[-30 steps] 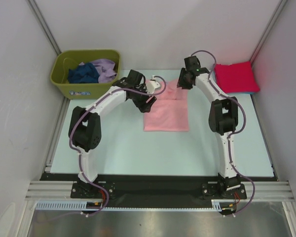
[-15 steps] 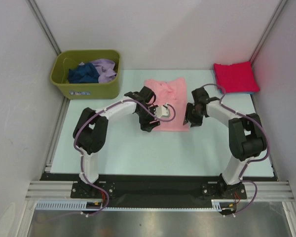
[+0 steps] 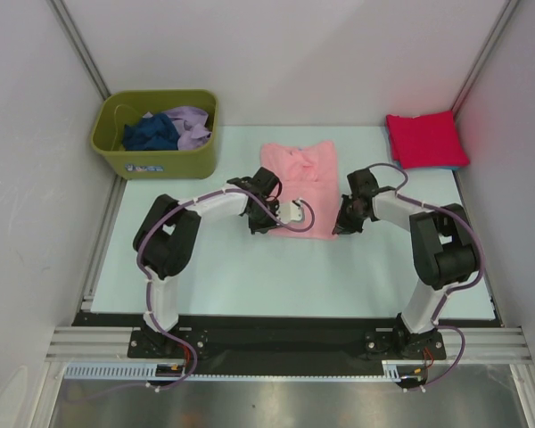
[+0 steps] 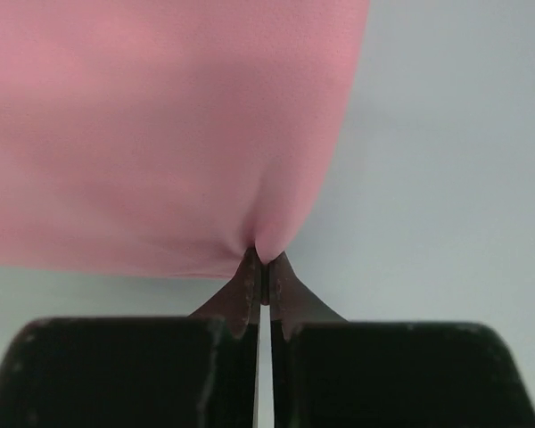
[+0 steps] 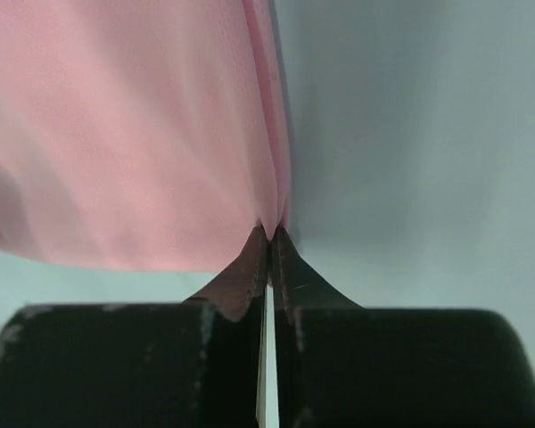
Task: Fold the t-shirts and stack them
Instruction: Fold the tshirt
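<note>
A light pink t-shirt (image 3: 303, 178) lies folded in the middle of the table, with a rumpled far edge. My left gripper (image 3: 266, 226) is at its near left corner, and in the left wrist view it (image 4: 263, 263) is shut on a pinch of the pink cloth (image 4: 160, 134). My right gripper (image 3: 341, 226) is at the near right corner and is likewise shut (image 5: 269, 234) on the pink hem (image 5: 143, 125). A folded red t-shirt (image 3: 425, 138) lies at the far right on a light blue one (image 3: 448, 167). Navy (image 3: 149, 132) and lavender (image 3: 189, 125) t-shirts are heaped in the bin.
The olive-green bin (image 3: 156, 159) stands at the far left corner. Grey walls close in the pale table (image 3: 223, 267) on three sides, and both arm bases are bolted at the near edge.
Both arms came from farther up the shirt back to its near corners. Both grippers, open half a second ago, have shut on the pink cloth.
</note>
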Robot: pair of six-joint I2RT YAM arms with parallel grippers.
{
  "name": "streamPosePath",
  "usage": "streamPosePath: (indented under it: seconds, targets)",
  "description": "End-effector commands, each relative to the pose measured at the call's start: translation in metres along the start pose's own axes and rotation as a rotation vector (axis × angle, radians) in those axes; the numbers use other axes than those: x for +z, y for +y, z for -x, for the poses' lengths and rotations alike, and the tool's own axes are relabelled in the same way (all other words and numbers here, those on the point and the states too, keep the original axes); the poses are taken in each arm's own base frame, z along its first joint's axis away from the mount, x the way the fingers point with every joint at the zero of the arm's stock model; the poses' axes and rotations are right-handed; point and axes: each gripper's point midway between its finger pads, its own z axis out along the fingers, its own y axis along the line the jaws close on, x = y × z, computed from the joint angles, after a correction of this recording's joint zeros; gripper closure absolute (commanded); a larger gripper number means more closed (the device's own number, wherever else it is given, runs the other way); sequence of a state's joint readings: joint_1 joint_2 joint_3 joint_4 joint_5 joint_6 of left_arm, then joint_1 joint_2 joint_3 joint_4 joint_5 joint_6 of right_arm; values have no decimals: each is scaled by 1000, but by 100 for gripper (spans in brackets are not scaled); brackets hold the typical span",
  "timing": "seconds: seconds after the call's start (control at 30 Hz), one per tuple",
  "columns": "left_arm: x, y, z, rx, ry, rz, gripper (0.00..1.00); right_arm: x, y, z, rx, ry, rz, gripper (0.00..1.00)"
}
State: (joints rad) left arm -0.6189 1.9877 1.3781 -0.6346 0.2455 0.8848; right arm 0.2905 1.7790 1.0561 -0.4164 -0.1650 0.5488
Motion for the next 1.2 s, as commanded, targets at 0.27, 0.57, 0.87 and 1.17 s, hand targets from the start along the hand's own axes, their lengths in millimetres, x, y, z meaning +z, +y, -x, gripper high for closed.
streamPosePath:
  seconds: [0.27,0.57,0.87,1.17]
  targets:
    - [-58,-65,-4,-136,-16,-157,100,-59,3,-71,-24,96,1,100]
    - [-136,-169,-9,-120,-77,-384,100,-140,10,-155,25,192,29,100]
    - [-140,-33,15,-291,-147,-106,100,-104,43,-21,22,42,99,100]
    - [-86,78,9,-424,-75,17,100,-45,51,101,53,-58,76,100]
